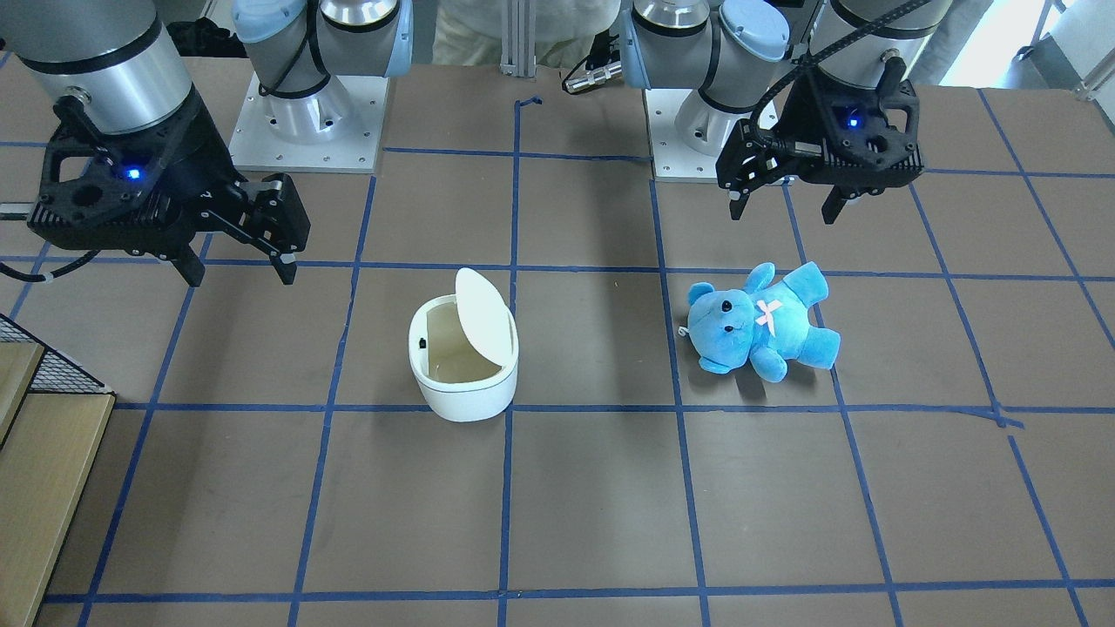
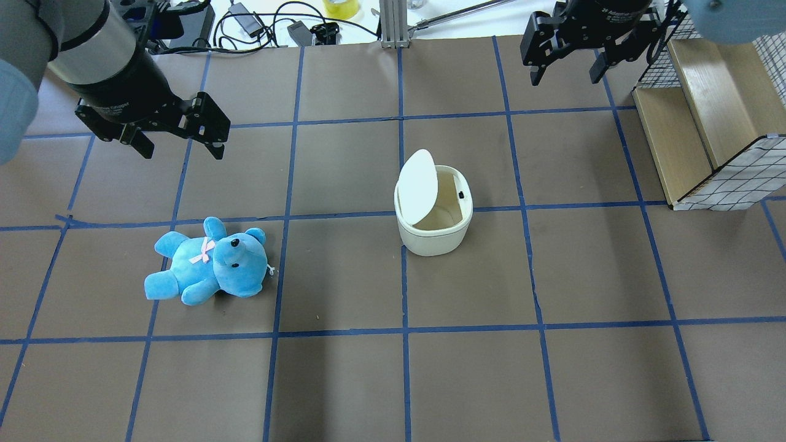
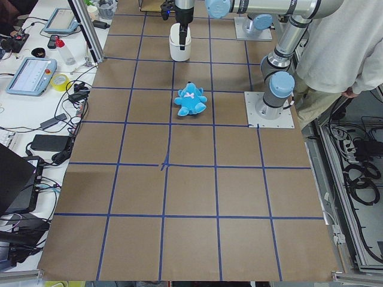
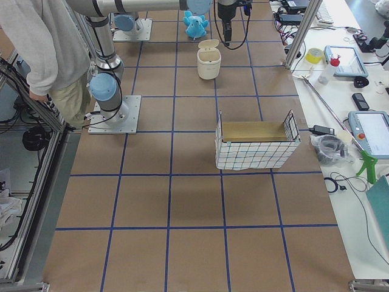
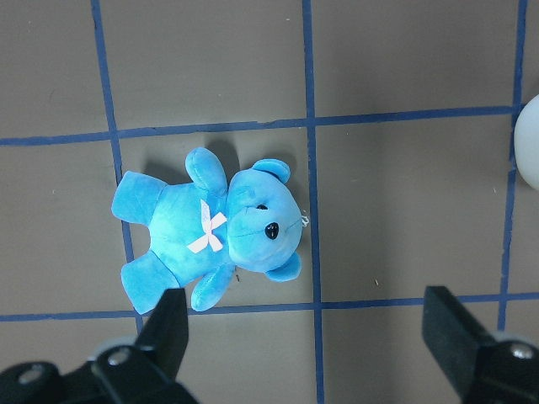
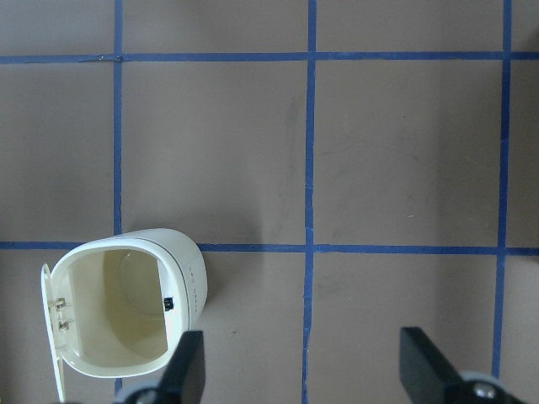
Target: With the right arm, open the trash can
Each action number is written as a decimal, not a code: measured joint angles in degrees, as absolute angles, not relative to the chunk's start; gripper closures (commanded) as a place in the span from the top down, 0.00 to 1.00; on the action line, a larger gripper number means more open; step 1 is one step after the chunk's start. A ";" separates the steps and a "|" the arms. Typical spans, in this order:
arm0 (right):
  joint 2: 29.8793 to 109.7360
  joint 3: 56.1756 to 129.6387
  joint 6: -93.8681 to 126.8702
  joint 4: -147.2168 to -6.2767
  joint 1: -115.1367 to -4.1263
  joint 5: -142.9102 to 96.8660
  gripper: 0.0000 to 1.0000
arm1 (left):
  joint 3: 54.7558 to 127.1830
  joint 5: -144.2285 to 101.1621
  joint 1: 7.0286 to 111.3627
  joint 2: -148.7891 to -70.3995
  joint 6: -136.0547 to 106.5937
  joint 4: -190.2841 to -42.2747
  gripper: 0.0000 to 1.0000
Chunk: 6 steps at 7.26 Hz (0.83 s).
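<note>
The white trash can (image 1: 462, 383) stands mid-table with its lid (image 1: 483, 313) tipped up and the pale inside showing. It also shows in the overhead view (image 2: 433, 236) and in the right wrist view (image 6: 189, 282), lid swung aside. My right gripper (image 1: 242, 266) (image 2: 565, 77) hangs open and empty above the table, apart from the can, and the right wrist view (image 6: 305, 366) shows its jaws spread. My left gripper (image 1: 782, 211) (image 2: 183, 150) (image 5: 310, 337) is open and empty above a blue teddy bear (image 2: 209, 261).
The blue teddy bear (image 1: 758, 322) (image 5: 210, 231) lies on its back to the robot's left of the can. A wire basket with wooden boards (image 2: 706, 123) (image 4: 255, 146) stands at the robot's right table end. A person (image 3: 335, 48) stands behind the robot bases.
</note>
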<state>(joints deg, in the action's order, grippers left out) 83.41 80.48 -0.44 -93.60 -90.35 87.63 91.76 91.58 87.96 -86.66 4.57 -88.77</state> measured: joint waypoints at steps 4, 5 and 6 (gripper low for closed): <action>84.52 80.05 -0.07 -93.20 -90.35 89.43 0.85 | 91.76 91.58 87.92 -86.66 4.57 -88.77 1.00; 84.86 80.12 0.03 -92.67 -90.35 90.38 0.85 | 91.76 91.58 87.91 -86.66 4.57 -88.77 1.00; 84.95 80.19 0.07 -91.64 -90.33 90.92 0.85 | 91.76 91.58 87.91 -86.66 4.57 -88.77 1.00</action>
<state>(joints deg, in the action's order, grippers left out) 84.95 80.19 0.07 -91.64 -90.33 90.92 91.76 91.58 87.91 -86.66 4.57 -88.77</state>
